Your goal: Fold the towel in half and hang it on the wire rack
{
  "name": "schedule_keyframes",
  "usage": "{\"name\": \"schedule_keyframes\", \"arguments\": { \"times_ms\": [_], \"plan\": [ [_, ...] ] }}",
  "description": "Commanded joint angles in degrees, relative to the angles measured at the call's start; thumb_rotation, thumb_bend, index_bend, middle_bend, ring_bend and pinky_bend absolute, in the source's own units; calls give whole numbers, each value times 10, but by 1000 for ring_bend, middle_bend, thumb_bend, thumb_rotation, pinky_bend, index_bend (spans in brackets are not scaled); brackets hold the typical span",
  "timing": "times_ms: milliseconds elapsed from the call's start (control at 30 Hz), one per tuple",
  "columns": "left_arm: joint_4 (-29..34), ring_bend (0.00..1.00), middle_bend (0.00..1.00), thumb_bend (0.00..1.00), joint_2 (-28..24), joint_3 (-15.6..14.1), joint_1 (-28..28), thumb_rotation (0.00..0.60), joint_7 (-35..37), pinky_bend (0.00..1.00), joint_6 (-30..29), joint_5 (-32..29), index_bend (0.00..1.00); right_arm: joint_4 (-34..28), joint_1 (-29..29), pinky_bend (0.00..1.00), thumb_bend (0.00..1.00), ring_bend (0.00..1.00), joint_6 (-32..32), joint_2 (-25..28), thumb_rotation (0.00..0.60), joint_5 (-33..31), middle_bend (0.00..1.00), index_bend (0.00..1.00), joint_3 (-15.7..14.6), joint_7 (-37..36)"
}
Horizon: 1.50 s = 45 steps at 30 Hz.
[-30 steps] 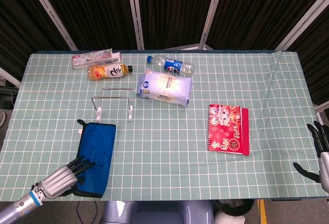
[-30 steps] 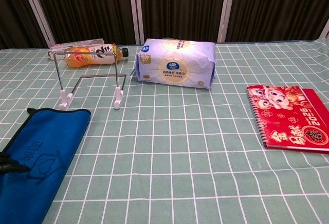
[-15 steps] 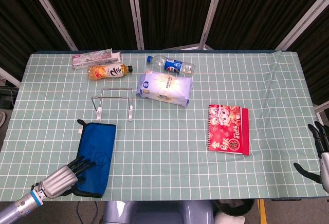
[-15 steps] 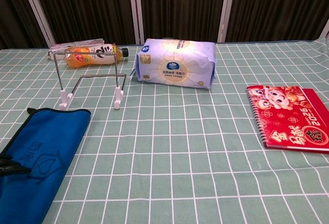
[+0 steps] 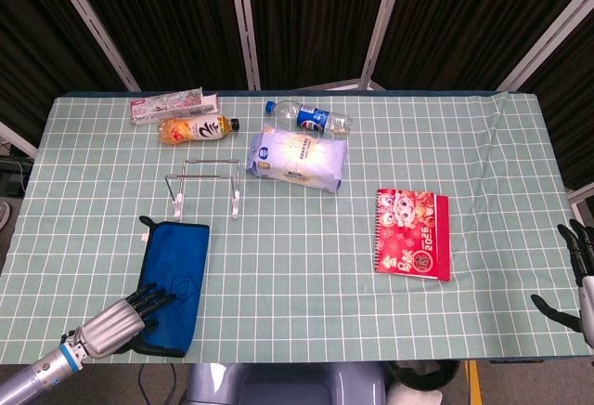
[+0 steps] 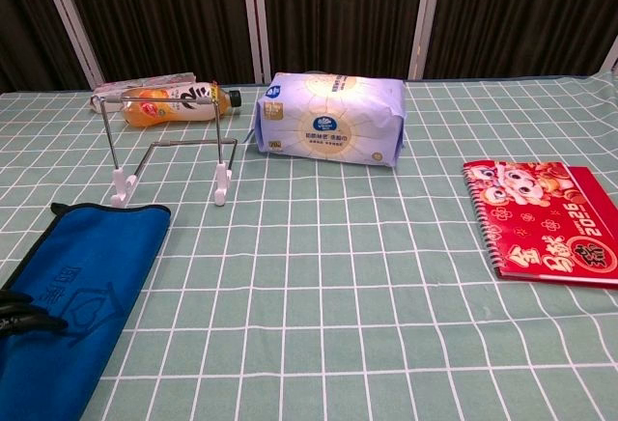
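A blue towel [image 5: 176, 273] lies flat as a long folded strip at the front left of the table, also seen in the chest view as the towel [image 6: 82, 291]. My left hand [image 5: 119, 318] lies low at the towel's near left corner, its dark fingertips [image 6: 21, 311] spread and resting on the cloth, gripping nothing that I can see. The wire rack [image 5: 206, 182] stands upright and bare just beyond the towel, shown closer as the rack [image 6: 169, 143]. My right hand [image 5: 577, 273] hangs off the table's right edge, fingers apart and empty.
Behind the rack lie an orange drink bottle [image 5: 195, 129], a flat pink box [image 5: 174, 106] and a water bottle [image 5: 309, 117]. A tissue pack [image 5: 299, 156] sits right of the rack. A red calendar [image 5: 412, 234] lies right of centre.
My left hand has hardly moved, its fingertips still on the towel. The towel, the rack and the right hand have not moved.
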<state>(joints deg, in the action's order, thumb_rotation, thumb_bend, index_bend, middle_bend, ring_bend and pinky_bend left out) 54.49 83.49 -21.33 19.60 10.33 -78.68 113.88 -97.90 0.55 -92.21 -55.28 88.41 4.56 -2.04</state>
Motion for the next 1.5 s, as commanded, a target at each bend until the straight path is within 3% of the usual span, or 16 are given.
{"name": "schedule_keyframes", "arguments": {
  "times_ms": [33,467,900,1400,1500],
  "plan": [
    [1,0,0,428,0,0,0,600,0,0,1,-1,506,0,0,0,0,0,0,0,600,0,0,0,0,0],
    [3,0,0,511,-3,-2,0,600,1,0,-4,-1,572,0,0,0,0,0,0,0,600,-1,0,0,0,0],
    [7,0,0,527,-17,-6,-5,600,-5,0,-17,2,657,-2,0,0,0,0,1,0,600,0,0,0,-1,3],
    [14,0,0,526,-28,-12,-6,600,-2,0,-9,1,653,-3,0,0,0,0,0,-1,600,1,0,0,-1,8],
    [13,0,0,526,-30,-11,-8,600,-3,0,-10,0,614,-3,0,0,0,0,1,-2,600,1,0,0,-1,9]
  ]
}}
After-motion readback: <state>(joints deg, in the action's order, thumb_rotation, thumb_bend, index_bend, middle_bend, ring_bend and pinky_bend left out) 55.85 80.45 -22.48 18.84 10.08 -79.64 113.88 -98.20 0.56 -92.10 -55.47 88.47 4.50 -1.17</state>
